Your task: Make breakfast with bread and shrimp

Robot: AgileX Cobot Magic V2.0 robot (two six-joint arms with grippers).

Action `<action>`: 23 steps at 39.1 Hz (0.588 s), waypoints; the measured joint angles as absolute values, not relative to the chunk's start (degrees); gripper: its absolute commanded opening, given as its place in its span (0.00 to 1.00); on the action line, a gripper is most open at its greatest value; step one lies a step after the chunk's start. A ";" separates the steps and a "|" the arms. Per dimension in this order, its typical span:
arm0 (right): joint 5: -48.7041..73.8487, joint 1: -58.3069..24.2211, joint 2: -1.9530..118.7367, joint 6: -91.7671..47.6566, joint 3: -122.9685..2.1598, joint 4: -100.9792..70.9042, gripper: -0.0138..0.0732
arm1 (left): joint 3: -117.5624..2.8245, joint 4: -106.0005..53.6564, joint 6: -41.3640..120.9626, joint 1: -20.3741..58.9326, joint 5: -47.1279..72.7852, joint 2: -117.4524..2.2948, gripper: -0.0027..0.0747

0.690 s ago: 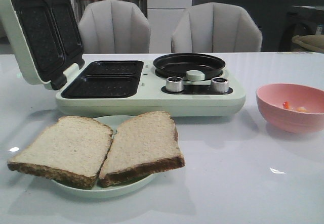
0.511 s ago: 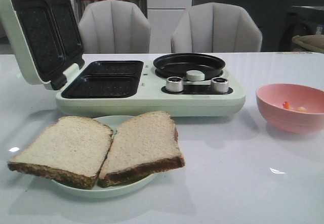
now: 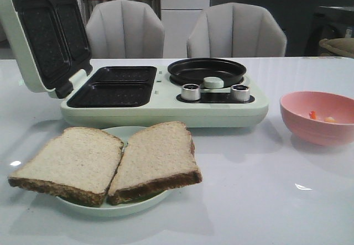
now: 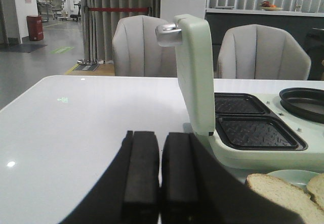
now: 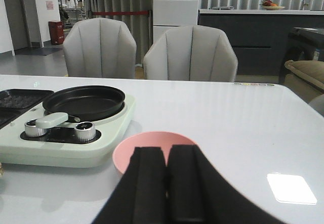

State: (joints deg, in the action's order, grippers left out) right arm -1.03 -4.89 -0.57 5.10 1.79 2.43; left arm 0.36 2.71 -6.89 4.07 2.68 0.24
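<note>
White glossy table (image 3: 265,201). Directly on it: pale green breakfast maker (image 3: 166,109), lid open, toward the far edge, left of centre; pale green plate (image 3: 113,207) near the front edge, left side, just in front of the maker; pink bowl (image 3: 318,118) at the right edge, beside the maker, apart from it.

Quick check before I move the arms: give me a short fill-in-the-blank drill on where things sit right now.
1. The two slices of bread lie side by side on a pale green ____.
2. The shrimp sit inside the ____ bowl.
3. The sandwich maker's lid stands ____, its grill plates bare.
4. In both wrist views, the left tool and right tool have fingers pressed ____.

Missing words: plate; pink; open; together
</note>
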 measured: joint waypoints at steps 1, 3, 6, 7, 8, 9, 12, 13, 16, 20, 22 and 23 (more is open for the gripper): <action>-1.03 -4.89 -0.57 5.10 1.79 2.43 0.32 | 0.36 2.71 -6.89 4.07 2.55 0.24 0.18; -1.03 -4.89 -0.57 5.10 1.79 2.43 0.32 | 0.36 2.71 -6.89 4.07 2.35 0.24 0.18; -1.03 -4.89 -0.57 5.10 1.79 2.43 0.32 | 0.36 2.71 -6.89 4.07 1.54 0.24 0.18; -1.03 -4.89 -0.57 5.10 1.79 2.43 0.32 | 0.36 2.71 -6.89 4.07 0.99 0.24 0.18; -1.03 -4.89 -0.57 5.10 1.79 2.43 0.32 | 0.36 2.71 -6.89 4.07 0.00 0.24 0.18; -1.03 -4.89 -0.57 5.10 1.79 2.43 0.32 | 0.36 2.71 -6.89 4.07 -0.98 0.24 0.18; -1.03 -4.89 -0.57 5.10 1.79 2.43 0.32 | 0.36 2.57 -6.89 4.07 -6.39 0.24 0.18; -1.03 -4.89 -0.57 5.10 1.79 2.43 0.32 | 0.36 2.47 -6.89 4.07 -8.09 0.24 0.18; -1.03 -4.89 -0.57 5.10 1.79 2.43 0.32 | 0.24 2.25 -6.89 4.07 -13.72 0.24 0.18; -1.03 -4.89 -0.57 5.10 1.79 2.43 0.32 | -1.68 1.69 -6.89 4.07 -13.98 0.24 0.18; -1.03 -4.89 -0.57 5.10 1.79 2.43 0.32 | -4.37 1.46 -6.89 4.07 -11.15 0.24 0.18; -1.03 -4.89 -0.57 5.10 1.79 2.43 0.32 | -6.33 1.34 -6.89 4.07 -9.19 0.12 0.18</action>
